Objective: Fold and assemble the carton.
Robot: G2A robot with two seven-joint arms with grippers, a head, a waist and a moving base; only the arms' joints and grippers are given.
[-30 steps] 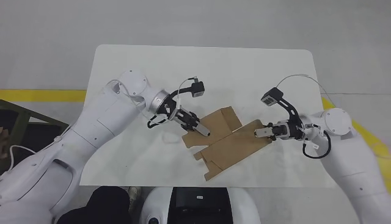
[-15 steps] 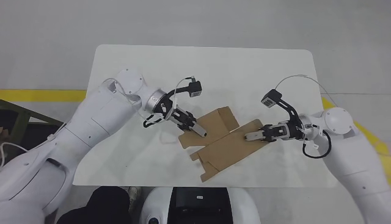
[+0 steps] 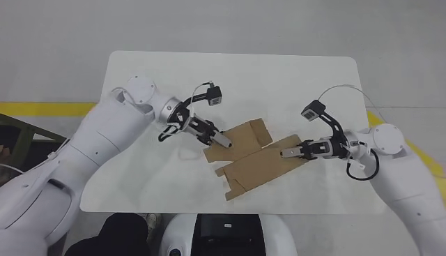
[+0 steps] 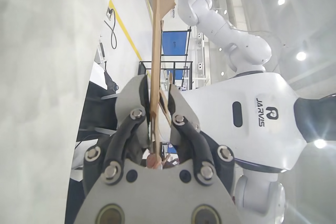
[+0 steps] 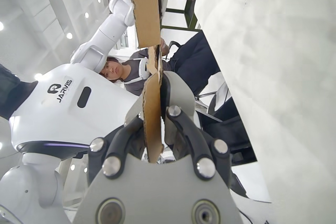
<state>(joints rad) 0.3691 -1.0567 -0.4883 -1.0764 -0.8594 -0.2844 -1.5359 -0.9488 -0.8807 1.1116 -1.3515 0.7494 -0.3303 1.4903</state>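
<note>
Carton (image 3: 254, 162) slid leftward, spanning left claw (image 3: 224, 144), right claw (image 3: 284, 153)

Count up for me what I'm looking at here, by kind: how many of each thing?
Cardboard carton: 1
Robot arms: 2, the left arm and the right arm, only the right with its jaws shut on the carton
Table: 1
Total: 4

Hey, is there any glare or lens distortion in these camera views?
Left wrist view: ceiling lights flare into starbursts, wide lens bows the table edge. Right wrist view: lights are plain spots, none on the carton. Top view: even light, no glare.
</note>
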